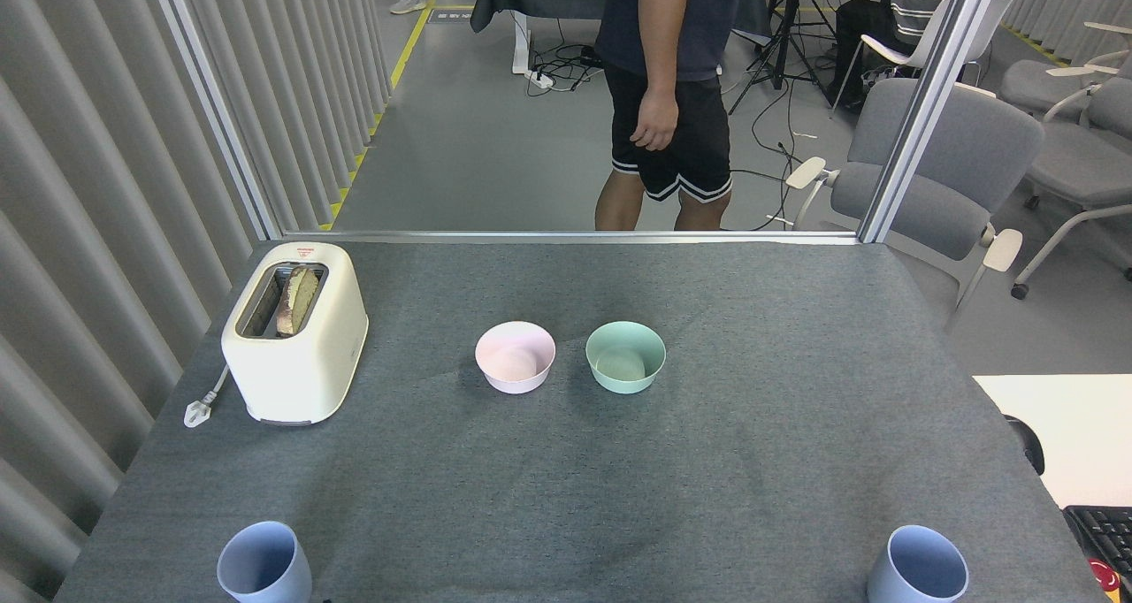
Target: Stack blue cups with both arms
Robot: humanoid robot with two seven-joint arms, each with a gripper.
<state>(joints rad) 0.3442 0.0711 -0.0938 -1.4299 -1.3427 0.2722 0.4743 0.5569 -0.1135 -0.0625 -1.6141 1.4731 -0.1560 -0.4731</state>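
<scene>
A grey felt-like tabletop (pixel 761 461) carries two blue cups, upright: one (pixel 263 564) at my near left corner, the other (pixel 918 568) at my near right corner, well apart. A toaster (pixel 296 333) sits by the left edge. Beyond the far edge, a person (pixel 668 90) stands on a grey floor. Neither of my claws is in view.

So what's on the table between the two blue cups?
Nothing. In the head view, the left cup and right cup have only bare grey table between them. The bowls sit farther back.
</scene>
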